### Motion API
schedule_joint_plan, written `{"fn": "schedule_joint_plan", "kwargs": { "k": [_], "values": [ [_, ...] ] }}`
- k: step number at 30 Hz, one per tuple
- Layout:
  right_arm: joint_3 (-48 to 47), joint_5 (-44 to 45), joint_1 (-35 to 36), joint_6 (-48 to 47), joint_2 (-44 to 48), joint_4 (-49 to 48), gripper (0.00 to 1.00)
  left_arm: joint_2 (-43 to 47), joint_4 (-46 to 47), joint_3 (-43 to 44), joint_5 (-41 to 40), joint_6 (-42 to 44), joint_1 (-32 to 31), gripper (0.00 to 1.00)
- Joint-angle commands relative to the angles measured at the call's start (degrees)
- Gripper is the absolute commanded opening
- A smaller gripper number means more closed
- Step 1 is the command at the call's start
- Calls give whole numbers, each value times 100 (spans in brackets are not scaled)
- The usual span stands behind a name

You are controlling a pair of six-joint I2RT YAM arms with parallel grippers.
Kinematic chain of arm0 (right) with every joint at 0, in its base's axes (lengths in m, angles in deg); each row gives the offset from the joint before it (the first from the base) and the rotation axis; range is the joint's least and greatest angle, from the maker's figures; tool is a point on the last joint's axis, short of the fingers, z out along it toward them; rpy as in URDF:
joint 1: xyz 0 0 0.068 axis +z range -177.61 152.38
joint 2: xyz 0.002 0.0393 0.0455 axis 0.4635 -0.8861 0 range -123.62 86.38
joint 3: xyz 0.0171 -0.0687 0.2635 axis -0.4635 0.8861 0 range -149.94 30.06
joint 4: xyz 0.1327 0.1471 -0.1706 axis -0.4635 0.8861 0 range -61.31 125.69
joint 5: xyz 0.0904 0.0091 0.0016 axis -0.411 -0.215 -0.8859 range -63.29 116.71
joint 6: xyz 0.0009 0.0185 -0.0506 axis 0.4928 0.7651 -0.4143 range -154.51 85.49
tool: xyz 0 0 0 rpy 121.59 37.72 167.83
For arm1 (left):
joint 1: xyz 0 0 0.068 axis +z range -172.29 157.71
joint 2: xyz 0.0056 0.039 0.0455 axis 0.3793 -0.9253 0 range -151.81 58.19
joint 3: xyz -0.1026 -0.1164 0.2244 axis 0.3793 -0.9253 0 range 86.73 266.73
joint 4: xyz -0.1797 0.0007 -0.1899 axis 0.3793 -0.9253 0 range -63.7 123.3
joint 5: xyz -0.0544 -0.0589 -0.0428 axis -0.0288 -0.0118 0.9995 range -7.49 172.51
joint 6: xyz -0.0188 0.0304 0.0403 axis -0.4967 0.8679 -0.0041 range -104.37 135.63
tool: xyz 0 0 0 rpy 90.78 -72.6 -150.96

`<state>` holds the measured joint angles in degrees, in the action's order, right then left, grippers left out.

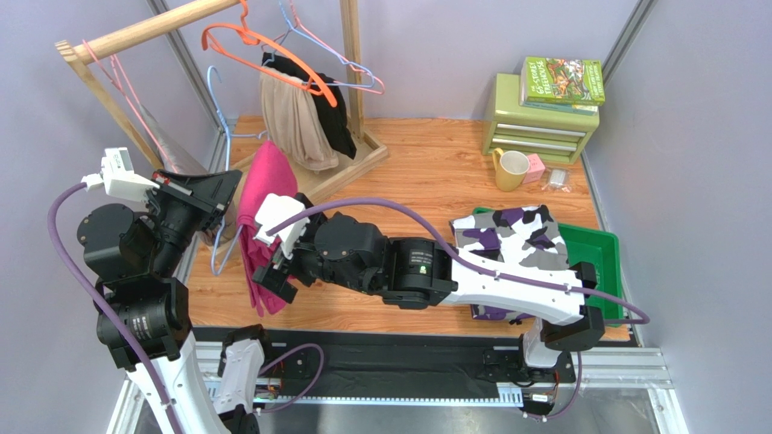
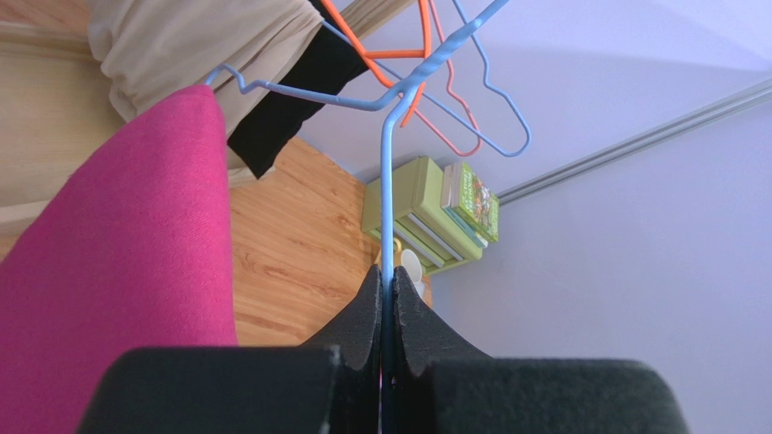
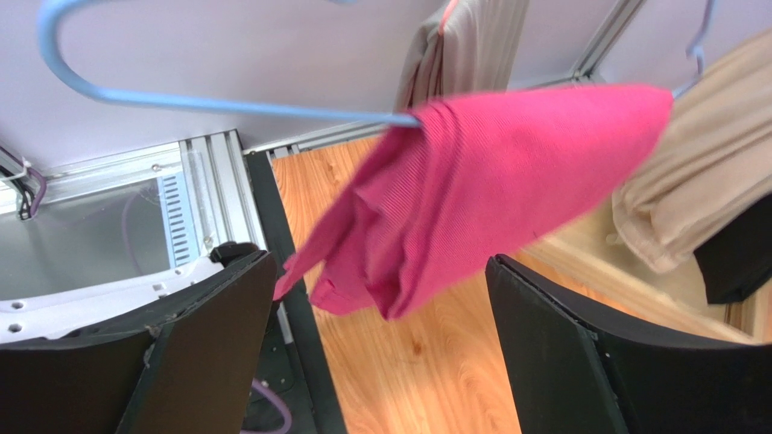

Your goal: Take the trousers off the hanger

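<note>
**Nearly free: magenta pink folded cloth trousers (image 3: pixel 507 172) await the pull**

The left end effector (image 2: pixel 388 287) is pressed tight on the thin blue wire hanger (image 2: pixel 390 181). The pink pair drapes over its bar, just ahead of the right end effector (image 3: pixel 379 271), whose fingers are spread wide. Well to the right of it, the camouflage-patterned purple, white and black trousers (image 1: pixel 512 240) lie on a green plastic tray (image 1: pixel 605 249). A shallow grab at the loose hem could slip; a hard tug could twist the wire from the pinch.

Trousers (image 1: pixel 263 203) on hanger (image 2: pixel 388 226) L; 2nd pair (image 1: pixel 512 237) on tray (image 1: pixel 605 251) R (drawers (image 1: pixel 539 127) behind)
</note>
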<state>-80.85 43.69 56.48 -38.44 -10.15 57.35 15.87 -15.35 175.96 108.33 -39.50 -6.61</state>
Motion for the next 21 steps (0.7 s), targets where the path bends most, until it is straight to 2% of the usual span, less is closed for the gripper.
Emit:
{"fn": "schedule_joint_plan", "kwargs": {
  "k": [1, 4, 8, 14, 17, 21],
  "values": [
    [-440, -220, 28, -662, -304, -115, 91, 66, 857, 147, -15, 248, -56, 0],
    [-405, -142, -33, -794, -340, -151, 91, 84, 848, 200, -86, 380, -83, 0],
    [-107, 43, -270, -610, -252, -177, 91, 84, 1189, 112, 229, 451, -100, 0],
    [482, 359, -271, -697, -147, -896, 90, 225, 1349, -2, 274, 249, -100, 0],
    [527, 902, -279, -864, -243, -1195, 90, 225, 1340, 103, 292, 161, -136, 0],
    [544, 922, -280, -996, -279, -1478, 90, 225, 1340, 165, 300, 178, -197, 0]
  ]
}}
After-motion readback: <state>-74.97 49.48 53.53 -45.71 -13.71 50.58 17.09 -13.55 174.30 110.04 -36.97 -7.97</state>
